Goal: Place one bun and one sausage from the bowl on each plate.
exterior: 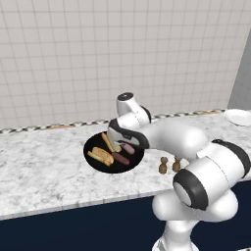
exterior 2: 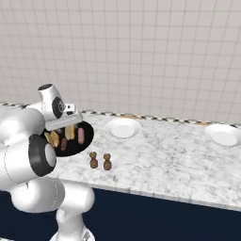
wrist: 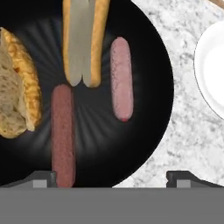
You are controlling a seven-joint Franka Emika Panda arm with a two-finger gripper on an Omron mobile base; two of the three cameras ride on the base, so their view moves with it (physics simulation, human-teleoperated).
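Gripper (wrist: 111, 177) hangs low over the black bowl (exterior: 93, 147), pointing down; in hand view both dark tips stand wide apart at the bottom edge w/ nothing between them, so claw is released, holding nothing. Bowl sits on the marble counter (exterior: 44, 166), left of centre in left base view, and still holds all four food items. Split bun (wrist: 84, 39) lies lengthwise at top of hand view, pale middle up. Second bun (wrist: 17, 85) is at the left edge of hand view, looks opened/rough on one side, partly cut off by the frame. Pinkish sausage (wrist: 121, 78) lies just right of the split bun, roughly parallel to it, apart from the bowl rim. Darker sausage (wrist: 63, 133) lies below the split bun, its top end just short of the bun's end, its lower end near the left fingertip (wrist: 41, 178); can't tell if touching. Nearer plate (exterior 2: 122, 127) is just right of the bowl, bare; its rim shows at right edge of hand view. Second plate (exterior 2: 222, 134) is well apart, far right on the counter, also bare. Two small brown shakers (exterior 2: 100, 161) stand side by side near the counter's front edge, btw bowl and nearer plate but closer to the robot. Tiled wall (exterior: 122, 49) behind.
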